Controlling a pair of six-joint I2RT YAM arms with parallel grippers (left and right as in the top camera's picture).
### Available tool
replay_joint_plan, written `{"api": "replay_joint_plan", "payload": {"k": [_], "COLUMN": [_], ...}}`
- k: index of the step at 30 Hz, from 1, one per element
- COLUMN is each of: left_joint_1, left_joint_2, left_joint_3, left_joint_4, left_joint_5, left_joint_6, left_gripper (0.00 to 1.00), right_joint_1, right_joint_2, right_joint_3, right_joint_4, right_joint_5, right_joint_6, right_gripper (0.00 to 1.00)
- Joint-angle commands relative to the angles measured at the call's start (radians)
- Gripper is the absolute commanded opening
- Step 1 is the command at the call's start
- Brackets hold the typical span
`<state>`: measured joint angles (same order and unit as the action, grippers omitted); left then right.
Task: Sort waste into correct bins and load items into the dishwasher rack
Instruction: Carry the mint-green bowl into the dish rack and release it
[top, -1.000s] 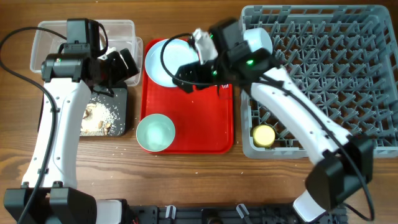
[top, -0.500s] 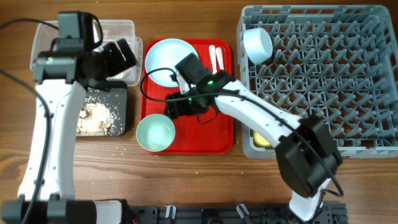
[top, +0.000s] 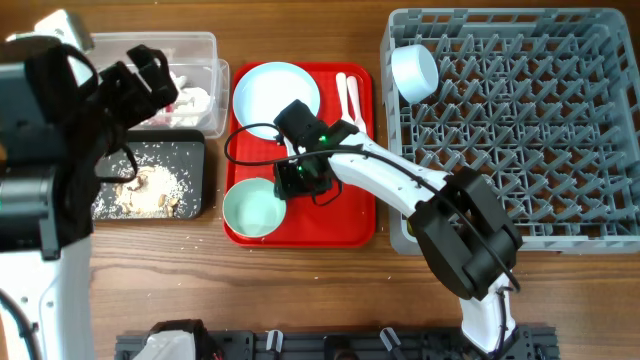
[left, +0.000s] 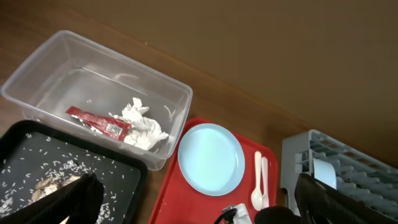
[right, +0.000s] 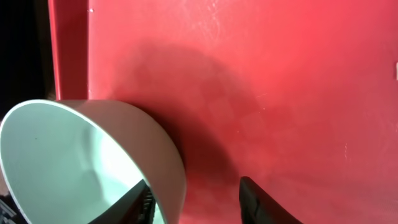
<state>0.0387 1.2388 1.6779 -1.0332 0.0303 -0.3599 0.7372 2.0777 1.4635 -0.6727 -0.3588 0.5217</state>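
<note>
The mint green bowl sits at the front left of the red tray. My right gripper straddles the bowl's right rim: one finger is inside, the other finger is outside, a gap from the wall. My left gripper hangs wide open and empty high above the clear tub, which holds a red wrapper and tissue. Rice lies in the black tray. The pale blue plate, spoon and fork lie on the red tray.
The grey rack fills the right side, with a pale blue bowl in its far left corner. My right arm crosses the rack's near left corner. The left arm looms large over the table's left edge.
My right arm swung from the plate's side to the mint green bowl, and its jaws narrowed around the rim. The left arm rose and drew back left over the bins.
</note>
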Motion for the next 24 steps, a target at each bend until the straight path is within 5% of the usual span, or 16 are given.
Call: {"api": "replay_joint_plan", "payload": {"k": [1,3,15,24], "left_joint_1": [0.005,0.005,0.005,0.005], "left_joint_2": [-0.002,0.001,0.003,0.003], "left_joint_3": [0.015,0.015,0.015,0.015], "left_joint_4": [-0.006,-0.014,-0.024,-0.024], "left_joint_5": [-0.024,-0.024,-0.024,-0.024], "left_joint_6": [0.016,0.016,0.016,0.016], "left_gripper": [1.00,1.00,1.00,1.00], "right_joint_1": [0.006,0.006,0.014,-0.208], "right_joint_2": [0.017,0.017,0.005,-0.309], "right_joint_3": [-0.003,-0.003,0.011,0.058], "right_joint_4": [0.002,0.003,-0.023,-0.148], "right_joint_5": [-0.010,-0.029,0.011,0.447], "right_joint_6": [0.005,0.005,0.002,0.004], "right_gripper": [0.15,0.04,0.04,0.04]}}
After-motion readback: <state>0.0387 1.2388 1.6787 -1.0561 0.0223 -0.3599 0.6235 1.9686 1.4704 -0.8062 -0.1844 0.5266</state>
